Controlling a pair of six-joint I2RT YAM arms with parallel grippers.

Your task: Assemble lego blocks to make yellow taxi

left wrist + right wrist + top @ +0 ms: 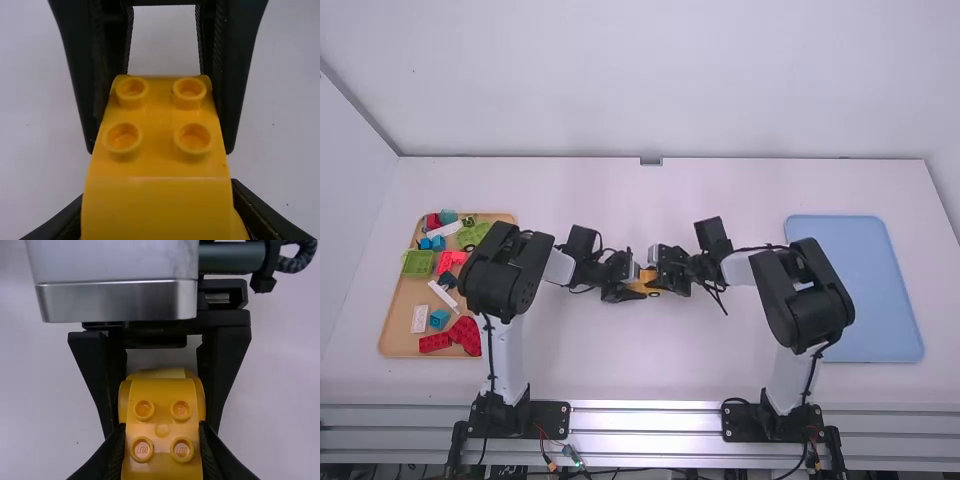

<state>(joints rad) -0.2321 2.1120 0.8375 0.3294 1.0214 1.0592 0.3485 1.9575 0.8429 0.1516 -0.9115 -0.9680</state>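
In the high view my left gripper [626, 289] and my right gripper [665, 276] meet over the middle of the table, one at each end of a yellow block piece [644, 283]. The left wrist view has the rounded yellow piece [157, 162], four studs up, between the fingers of my left gripper [159, 205]; the right gripper's fingers hold its far end. In the right wrist view my right gripper [161, 431] is shut on the studded yellow piece [162, 415], with the left gripper's fingers around its far part. Fingers hide much of its sides.
At the left, a wooden tray [392, 325] holds several loose blocks, among them a green block [418, 263], a red block [434, 342] and a white block [419, 318]. A flat blue tray [860, 290] lies at the right.
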